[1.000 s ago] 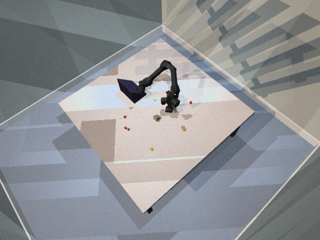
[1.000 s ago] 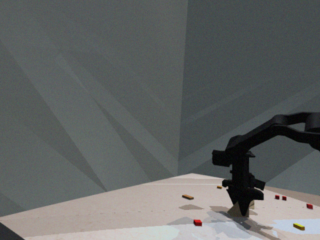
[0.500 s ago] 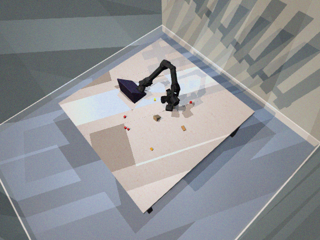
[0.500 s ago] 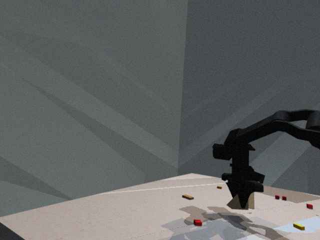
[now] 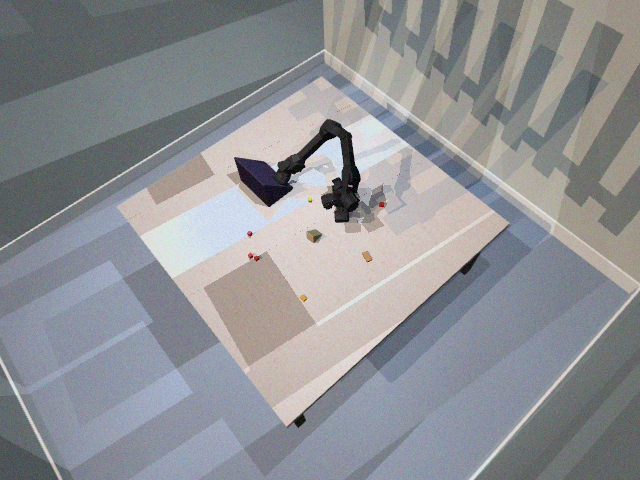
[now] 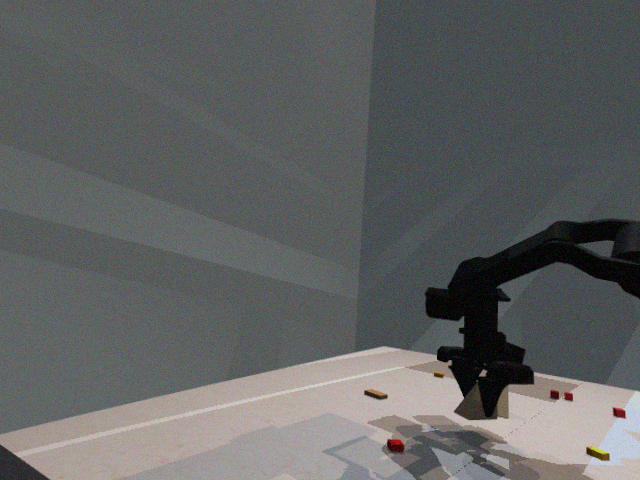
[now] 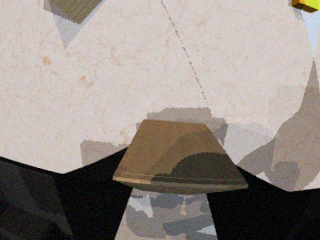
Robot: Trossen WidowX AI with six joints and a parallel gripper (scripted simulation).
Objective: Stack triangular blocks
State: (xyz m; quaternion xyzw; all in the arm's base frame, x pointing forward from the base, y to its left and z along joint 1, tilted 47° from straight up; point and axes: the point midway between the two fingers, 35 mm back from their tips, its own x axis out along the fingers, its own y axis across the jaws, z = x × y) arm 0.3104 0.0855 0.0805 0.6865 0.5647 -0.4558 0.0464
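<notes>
My gripper (image 5: 341, 214) (image 6: 478, 403) (image 7: 171, 152) is shut on a brown triangular block (image 6: 467, 409) (image 7: 165, 150), with a finger on each end. The held block hangs a little above the table, over its shadow; in the top view the hand hides it. The other triangular block (image 5: 313, 236) (image 6: 504, 400) (image 7: 77, 9), olive-brown, rests on the table a short way off, apart from the held one. It is partly behind the fingers in the exterior view and cut off at the top left of the wrist view.
A dark navy box (image 5: 263, 180) stands by the arm's base. A yellow piece (image 5: 310, 199) (image 6: 598, 453) (image 7: 306, 5) and a red cube (image 5: 381, 204) (image 6: 395, 445) lie near the hand. An orange-brown bar (image 5: 366, 256) (image 6: 375, 394), an orange piece (image 5: 303, 298) and several red cubes (image 5: 249, 234) lie farther out.
</notes>
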